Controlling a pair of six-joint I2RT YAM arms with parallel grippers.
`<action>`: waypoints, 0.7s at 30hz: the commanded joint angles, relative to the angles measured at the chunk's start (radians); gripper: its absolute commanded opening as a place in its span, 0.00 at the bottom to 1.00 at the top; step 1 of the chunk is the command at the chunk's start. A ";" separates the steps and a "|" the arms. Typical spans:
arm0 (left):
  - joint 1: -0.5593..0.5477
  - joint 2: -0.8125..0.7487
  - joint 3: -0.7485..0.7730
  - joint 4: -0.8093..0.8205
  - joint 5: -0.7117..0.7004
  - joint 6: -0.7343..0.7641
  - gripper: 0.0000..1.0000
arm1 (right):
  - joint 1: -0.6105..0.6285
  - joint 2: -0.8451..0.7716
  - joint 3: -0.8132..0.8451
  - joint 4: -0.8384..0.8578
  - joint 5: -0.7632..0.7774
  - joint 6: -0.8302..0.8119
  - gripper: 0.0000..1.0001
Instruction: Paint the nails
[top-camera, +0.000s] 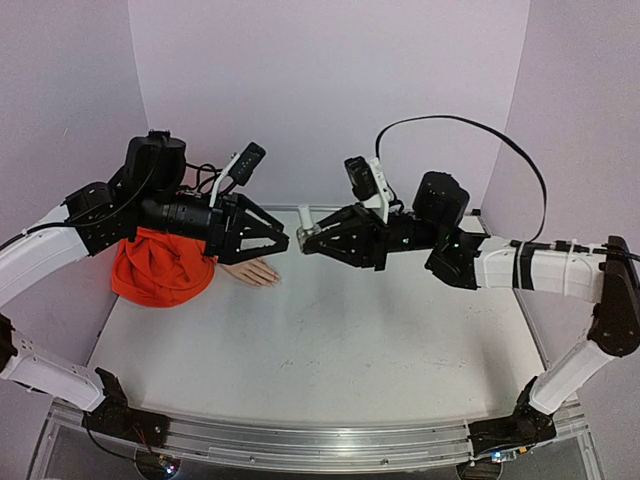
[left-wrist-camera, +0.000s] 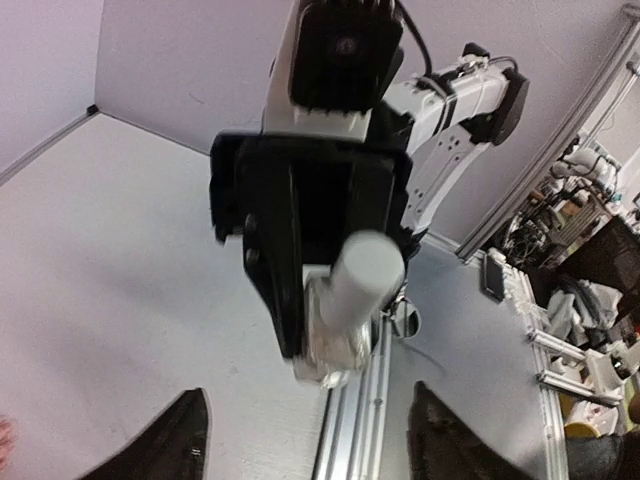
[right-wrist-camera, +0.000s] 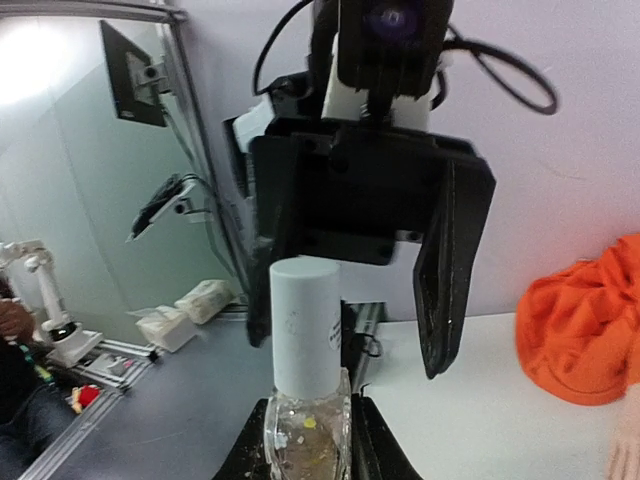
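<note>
The pale mannequin hand (top-camera: 251, 271) lies on the table with its orange sleeve (top-camera: 160, 266) behind it; its nails are too small to make out. My right gripper (top-camera: 306, 240) is shut on a small clear bottle (right-wrist-camera: 305, 432) with a white cap (right-wrist-camera: 305, 320), held upright above the table. My left gripper (top-camera: 282, 236) is open and empty, facing the bottle just to its left and above the hand. In the left wrist view the cap (left-wrist-camera: 365, 275) sits ahead of my spread fingers (left-wrist-camera: 180, 440). In the right wrist view the left fingers (right-wrist-camera: 450, 270) flank the cap.
Purple walls close in the back and both sides. The sleeve (right-wrist-camera: 580, 330) and a bit of the hand (right-wrist-camera: 630, 450) lie at the right of the right wrist view. A metal rail (top-camera: 310, 445) runs along the table's near edge.
</note>
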 joint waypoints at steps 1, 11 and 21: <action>0.008 -0.101 -0.028 -0.029 -0.154 -0.077 0.90 | -0.015 -0.125 -0.030 -0.125 0.359 -0.205 0.00; 0.015 -0.087 -0.009 -0.040 -0.466 -0.390 0.99 | 0.169 -0.046 0.034 -0.291 1.267 -0.286 0.00; 0.022 0.004 0.065 -0.035 -0.521 -0.409 0.72 | 0.312 0.126 0.200 -0.340 1.417 -0.376 0.00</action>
